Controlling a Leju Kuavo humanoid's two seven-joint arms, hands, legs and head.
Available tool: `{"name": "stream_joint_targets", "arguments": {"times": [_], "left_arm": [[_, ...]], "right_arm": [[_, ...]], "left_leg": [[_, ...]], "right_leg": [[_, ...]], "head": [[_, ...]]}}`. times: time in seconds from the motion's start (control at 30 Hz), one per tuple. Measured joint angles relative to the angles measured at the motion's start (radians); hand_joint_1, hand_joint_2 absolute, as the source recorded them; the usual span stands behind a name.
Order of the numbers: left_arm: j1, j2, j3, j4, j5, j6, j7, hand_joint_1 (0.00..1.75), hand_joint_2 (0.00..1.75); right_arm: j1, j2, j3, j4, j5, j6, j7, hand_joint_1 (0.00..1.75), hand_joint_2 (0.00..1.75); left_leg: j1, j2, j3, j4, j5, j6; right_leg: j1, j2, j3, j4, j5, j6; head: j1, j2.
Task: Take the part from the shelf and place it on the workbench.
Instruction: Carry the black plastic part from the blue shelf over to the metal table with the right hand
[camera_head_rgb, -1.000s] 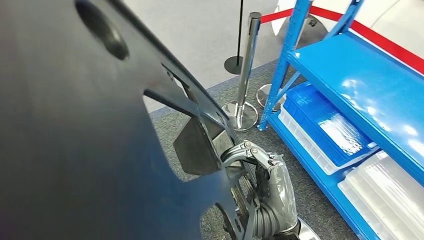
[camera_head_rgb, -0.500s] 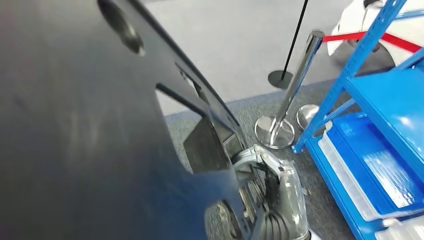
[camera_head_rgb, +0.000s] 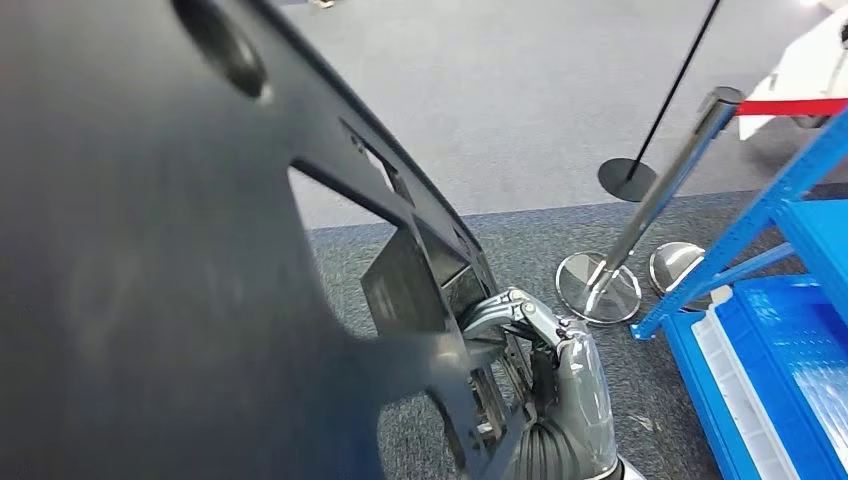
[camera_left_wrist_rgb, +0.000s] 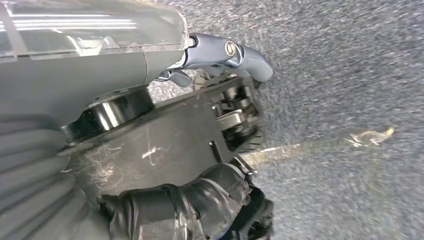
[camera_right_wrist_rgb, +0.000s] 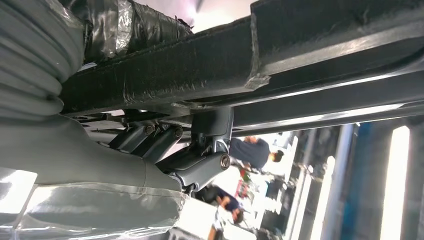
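Head view: big black part (camera_head_rgb: 150, 250) up close, right hand (camera_head_rgb: 560, 380) gripping its edge (blue shelf (camera_head_rgb: 790, 330) just beside). Left hand (camera_left_wrist_rgb: 165, 150) clamps the part's other end.

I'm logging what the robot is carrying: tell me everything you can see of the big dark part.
The part is a large, thin, matte black panel that looks like moulded plastic, with a round hole, angular cut-outs and a ribbed, boxy back. It is lifted and tilted close before the head camera. The right hand grips its lower edge, and the left hand holds its scuffed edge over grey carpet.

Exhibition hall: blue shelving (camera_head_rgb: 760, 225), carpet (camera_head_rgb: 520, 250), rope stanchions (camera_head_rgb: 640, 225).
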Motion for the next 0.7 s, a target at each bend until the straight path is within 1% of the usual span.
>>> {"name": "stream_joint_targets", "arguments": {"times": [0.03,0.07,0.1,0.13,0.17,0.2,0.23,0.27,0.3,0.33,0.37,0.4,0.43,0.47,0.5,0.53,0.57,0.6,0.63,0.67,0.7], "left_arm": [[0.0,0.001,0.0,0.0,-0.001,-0.001,0.0,0.0,1.75],[0.001,0.003,0.0,0.0,-0.003,-0.003,0.0,0.0,1.75],[0.001,0.004,0.0,0.0,-0.005,-0.004,0.001,0.0,1.75],[0.0,0.004,0.0,0.0,-0.006,-0.005,0.001,0.0,1.75],[-0.001,0.005,0.0,0.0,-0.008,-0.006,0.002,0.0,1.75],[-0.004,0.006,0.0,0.0,-0.009,-0.007,0.002,0.0,1.75],[-0.007,0.006,0.0,0.0,-0.009,-0.008,0.002,0.0,1.75],[-0.008,0.007,0.0,0.0,-0.01,-0.009,0.003,0.0,1.75],[-0.008,0.007,0.0,0.0,-0.011,-0.011,0.003,0.0,1.75],[-0.007,0.007,0.0,0.0,-0.011,-0.013,0.003,0.0,1.75],[-0.005,0.007,0.0,0.0,-0.011,-0.015,0.003,0.0,1.75],[-0.004,0.007,0.0,0.0,-0.012,-0.016,0.002,0.0,1.75],[-0.004,0.007,0.0,0.0,-0.012,-0.017,0.002,0.0,1.75],[-0.004,0.007,0.0,0.0,-0.012,-0.017,0.001,0.0,1.75],[-0.005,0.008,0.0,0.0,-0.012,-0.017,0.001,0.0,1.75],[-0.005,0.008,0.0,0.0,-0.013,-0.017,0.001,0.0,1.75],[-0.003,0.009,0.0,0.0,-0.013,-0.017,0.0,0.0,1.75],[-0.002,0.01,0.0,0.0,-0.013,-0.017,0.0,0.0,1.75],[-0.001,0.011,0.0,0.0,-0.014,-0.017,0.0,0.0,1.75],[-0.002,0.012,0.0,0.0,-0.014,-0.017,0.0,0.0,1.75],[-0.003,0.013,0.0,0.0,-0.014,-0.017,0.0,0.0,1.75]], "right_arm": [[-0.002,0.0,0.0,0.0,-0.007,0.001,0.011,1.75,1.75],[-0.003,0.0,0.0,0.0,-0.015,0.001,0.02,1.75,1.75],[-0.005,0.0,0.0,0.001,-0.024,0.0,0.027,1.75,1.75],[-0.007,0.0,0.0,0.002,-0.031,-0.001,0.031,1.75,1.75],[-0.007,0.0,0.0,0.003,-0.038,-0.003,0.033,1.75,1.75],[-0.006,0.0,0.0,0.005,-0.045,-0.005,0.033,1.75,1.75],[-0.005,0.0,0.0,0.007,-0.051,-0.008,0.033,1.75,1.75],[-0.003,0.0,0.0,0.01,-0.055,-0.011,0.034,1.75,1.75],[-0.002,0.0,0.0,0.012,-0.057,-0.015,0.035,1.75,1.75],[-0.002,0.0,0.0,0.015,-0.058,-0.019,0.036,1.75,1.75],[-0.002,0.0,0.0,0.016,-0.059,-0.022,0.037,1.75,1.75],[-0.002,0.0,0.0,0.018,-0.059,-0.023,0.037,1.75,1.75],[-0.002,0.0,0.0,0.019,-0.059,-0.025,0.038,1.75,1.75],[-0.001,0.0,0.0,0.02,-0.058,-0.026,0.039,1.75,1.75],[-0.001,0.0,0.0,0.021,-0.055,-0.028,0.042,1.75,1.75],[-0.001,0.0,0.0,0.021,-0.05,-0.029,0.047,1.75,1.75],[-0.001,0.0,0.0,0.022,-0.044,-0.03,0.052,1.75,1.75],[-0.001,0.0,0.0,0.022,-0.038,-0.03,0.058,1.75,1.75],[-0.002,0.0,0.0,0.022,-0.033,-0.029,0.064,1.75,1.75],[-0.002,0.0,0.0,0.022,-0.031,-0.026,0.07,1.75,1.75],[-0.002,0.0,0.0,0.023,-0.03,-0.022,0.077,1.75,1.75]], "left_leg": [[-0.003,-0.009,0.002,-0.002,-0.002,0.006],[-0.001,-0.019,0.007,-0.007,-0.002,0.012],[0.001,-0.027,0.015,-0.014,-0.002,0.018],[0.003,-0.034,0.023,-0.022,-0.001,0.026],[0.006,-0.04,0.031,-0.029,-0.001,0.034],[0.004,-0.046,0.034,-0.03,-0.003,0.041],[0.003,-0.052,0.035,-0.029,-0.005,0.047],[0.002,-0.06,0.036,-0.027,-0.008,0.049],[0.001,-0.068,0.037,-0.024,-0.011,0.049],[0.001,-0.077,0.039,-0.02,-0.016,0.048],[0.001,-0.085,0.042,-0.015,-0.022,0.045],[0.002,-0.092,0.043,-0.007,-0.029,0.041],[0.001,-0.099,0.04,0.004,-0.036,0.035],[0.001,-0.104,0.036,0.012,-0.041,0.029],[0.0,-0.108,0.031,0.017,-0.044,0.024],[0.0,-0.111,0.029,0.018,-0.045,0.02],[0.002,-0.113,0.028,0.016,-0.045,0.017],[0.002,-0.111,0.027,0.019,-0.049,0.013],[0.003,-0.104,0.02,0.036,-0.059,0.007],[0.005,-0.096,0.003,0.071,-0.077,0.001],[0.008,-0.088,-0.024,0.125,-0.1,-0.007]], "right_leg": [[0.0,-0.007,0.006,-0.004,-0.002,0.006],[-0.002,-0.008,0.01,-0.004,-0.006,0.013],[-0.003,0.004,0.012,0.003,-0.014,0.017],[-0.003,0.024,0.003,0.028,-0.028,0.019],[-0.003,0.049,-0.018,0.072,-0.05,0.019],[0.0,0.071,-0.052,0.134,-0.076,0.016],[0.002,0.081,-0.092,0.2,-0.098,0.014],[0.003,0.087,-0.127,0.25,-0.107,0.013],[0.004,0.089,-0.148,0.269,-0.097,0.013],[0.004,0.09,-0.15,0.248,-0.068,0.013],[0.003,0.091,-0.134,0.194,-0.026,0.013],[0.002,0.097,-0.111,0.132,0.01,0.012],[0.0,0.105,-0.091,0.078,0.033,0.012],[0.0,0.111,-0.078,0.045,0.042,0.011],[0.001,0.116,-0.074,0.033,0.04,0.009],[0.003,0.116,-0.072,0.029,0.038,0.006],[0.001,0.113,-0.071,0.027,0.039,0.002],[0.0,0.111,-0.068,0.024,0.039,-0.003],[-0.003,0.107,-0.063,0.019,0.039,-0.008],[-0.006,0.102,-0.058,0.015,0.039,-0.012],[-0.006,0.097,-0.054,0.013,0.037,-0.014]], "head": [[0.001,0.0],[0.002,0.0],[0.003,0.0],[0.005,0.0],[0.008,0.0],[0.011,0.0],[0.012,0.0],[0.013,0.0],[0.014,0.0],[0.014,0.0],[0.014,0.0],[0.015,0.0],[0.015,0.0],[0.015,0.0],[0.016,0.0],[0.015,0.0],[0.015,0.0],[0.015,0.0],[0.011,0.0],[0.008,0.0],[0.005,0.001]]}}
